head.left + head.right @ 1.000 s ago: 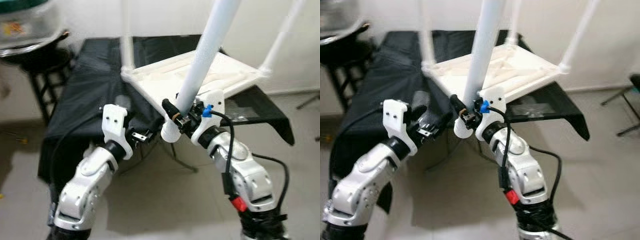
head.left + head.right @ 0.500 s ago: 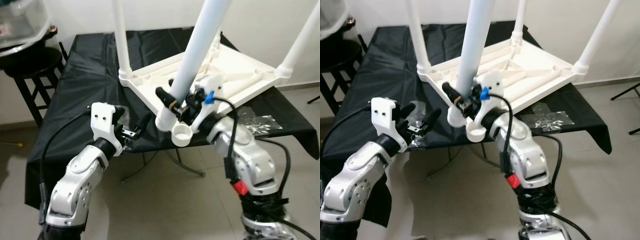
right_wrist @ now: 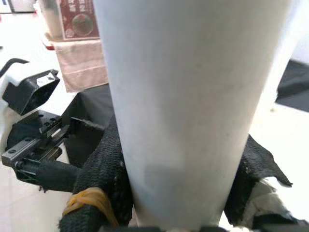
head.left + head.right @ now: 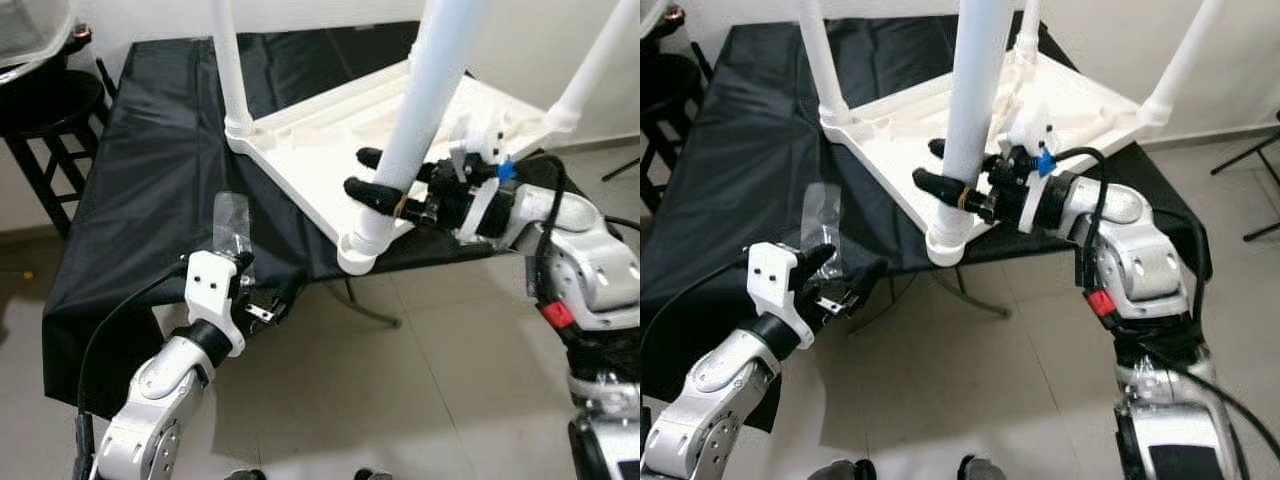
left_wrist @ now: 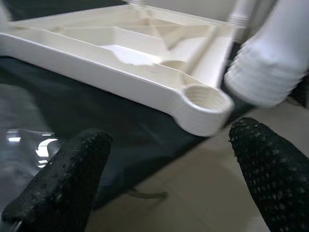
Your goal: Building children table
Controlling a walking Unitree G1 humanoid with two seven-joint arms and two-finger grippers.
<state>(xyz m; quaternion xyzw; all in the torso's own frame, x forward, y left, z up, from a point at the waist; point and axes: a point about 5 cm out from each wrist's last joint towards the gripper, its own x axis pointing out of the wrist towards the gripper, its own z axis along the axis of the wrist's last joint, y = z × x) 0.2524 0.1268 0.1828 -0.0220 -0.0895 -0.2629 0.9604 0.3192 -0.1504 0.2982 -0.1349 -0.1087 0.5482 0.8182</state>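
— What's the robot built like?
— Silver jointed arms, white wrist brackets, black cables. The right gripper (image 4: pixel 952 178) has black dimpled fingers with a yellow band, plus a blue clip.
— And the left gripper (image 4: pixel 262 305)?
— Same black fingers.

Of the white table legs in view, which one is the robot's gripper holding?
The thick near leg, at the tabletop's front corner socket. The right gripper clamps it just above the socket; the other legs, including the left rear one, stand ungripped.

Tbl top (image 4: pixel 330 130) on cloth (image 4: pixel 170 160) — stool (image 4: pixel 50 130) left
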